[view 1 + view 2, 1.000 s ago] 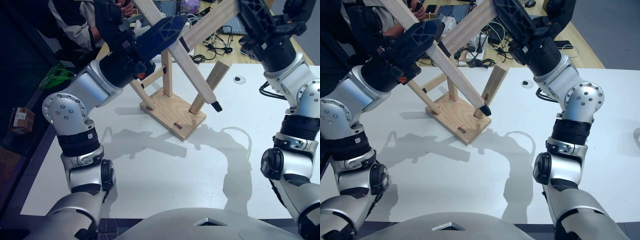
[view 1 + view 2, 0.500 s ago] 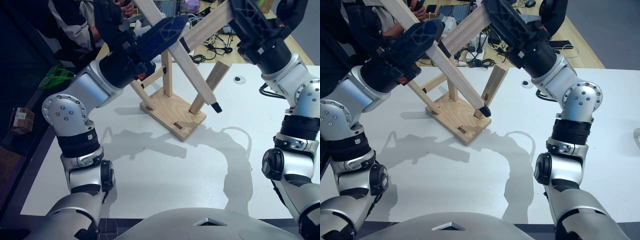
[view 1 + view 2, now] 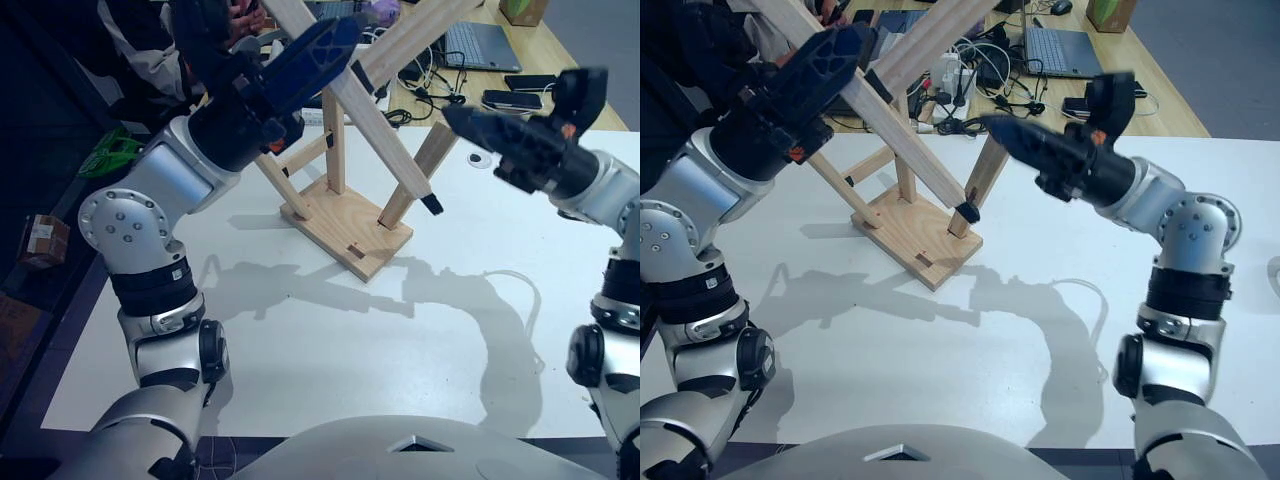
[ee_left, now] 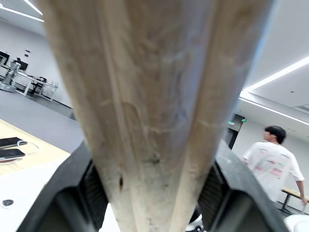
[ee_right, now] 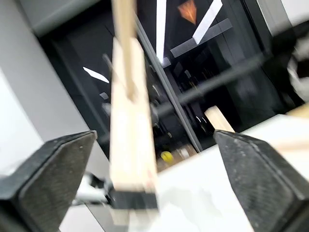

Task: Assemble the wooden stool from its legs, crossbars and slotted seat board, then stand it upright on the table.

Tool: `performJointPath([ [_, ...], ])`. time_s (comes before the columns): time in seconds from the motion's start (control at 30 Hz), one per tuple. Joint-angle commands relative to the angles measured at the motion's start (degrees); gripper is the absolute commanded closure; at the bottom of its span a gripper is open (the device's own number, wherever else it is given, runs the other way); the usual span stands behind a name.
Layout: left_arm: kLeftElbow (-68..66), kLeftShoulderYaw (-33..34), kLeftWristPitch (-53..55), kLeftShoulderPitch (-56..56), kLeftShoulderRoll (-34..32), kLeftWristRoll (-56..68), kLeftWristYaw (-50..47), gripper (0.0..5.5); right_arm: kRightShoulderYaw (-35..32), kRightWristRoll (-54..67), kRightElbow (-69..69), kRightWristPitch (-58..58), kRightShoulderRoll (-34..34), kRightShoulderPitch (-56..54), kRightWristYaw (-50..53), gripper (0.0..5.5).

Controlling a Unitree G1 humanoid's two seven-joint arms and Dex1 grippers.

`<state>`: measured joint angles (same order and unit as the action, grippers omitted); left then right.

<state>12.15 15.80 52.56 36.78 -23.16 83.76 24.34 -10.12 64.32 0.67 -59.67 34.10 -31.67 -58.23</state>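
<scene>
The slotted seat board lies flat on the white table with wooden legs and a crossbar standing up from it. My left gripper is shut on a long slanted leg; that leg's black-capped end hangs just above the board's right corner. A second crossbar joins it higher up. My right gripper is open to the right of the stool parts, fingers spread wide, holding nothing. One finger points toward the short right leg.
A wooden desk behind the table carries a laptop, phones and tangled cables. A round grommet lies on the table's right side. The near half of the table is bare.
My right gripper has let go of the upper crossbar and swung down and to the right, now open. The left gripper keeps its leg, raised slightly.
</scene>
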Motion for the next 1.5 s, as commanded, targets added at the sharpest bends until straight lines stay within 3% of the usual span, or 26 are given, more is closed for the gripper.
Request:
performJointPath([
  [0.03,1.1,1.6,-1.5,0.3,-2.9,-2.1,-0.5,3.45,8.7,-13.2,-2.4,7.8,6.7,6.0,-6.7,0.78],
  [0.13,3.0,1.0,-2.6,-0.6,-4.0,-5.6,-1.5,3.45,15.1,-23.8,1.0,15.5,5.7,8.6,-5.9,0.78],
  [0.27,6.4,-1.5,-3.4,-2.9,-4.4,-11.1,-3.0,3.45,16.3,-31.7,10.3,22.7,-1.5,7.0,1.5,0.78],
  [0.47,10.7,-4.7,-4.1,-6.5,-5.6,-18.2,-3.8,3.45,22.2,-41.5,17.4,30.7,-4.7,5.6,0.0,0.78],
  [0.6,11.4,-11.1,-5.8,-9.0,-6.2,-28.1,-2.7,3.45,21.6,-48.1,26.4,38.6,-9.0,2.2,6.6,0.78],
  [0.8,12.1,-13.4,-6.8,-10.7,-6.1,-33.6,-1.0,3.45,20.4,-53.2,39.2,47.1,-14.0,-1.9,12.0,0.78],
  [1.07,11.7,-13.0,-8.0,-12.9,-5.9,-37.2,0.9,3.45,21.1,-47.2,28.9,33.2,-13.7,2.7,-3.0,0.78],
  [1.3,7.7,-12.8,-14.6,-21.5,-5.0,-44.8,1.8,3.45,18.2,-47.1,23.6,29.9,-11.8,4.3,-1.7,0.78],
  [1.5,9.4,-13.3,-19.8,-24.8,0.1,-46.8,0.7,3.45,15.5,-46.1,20.6,26.7,-9.3,5.4,-1.9,0.78],
])
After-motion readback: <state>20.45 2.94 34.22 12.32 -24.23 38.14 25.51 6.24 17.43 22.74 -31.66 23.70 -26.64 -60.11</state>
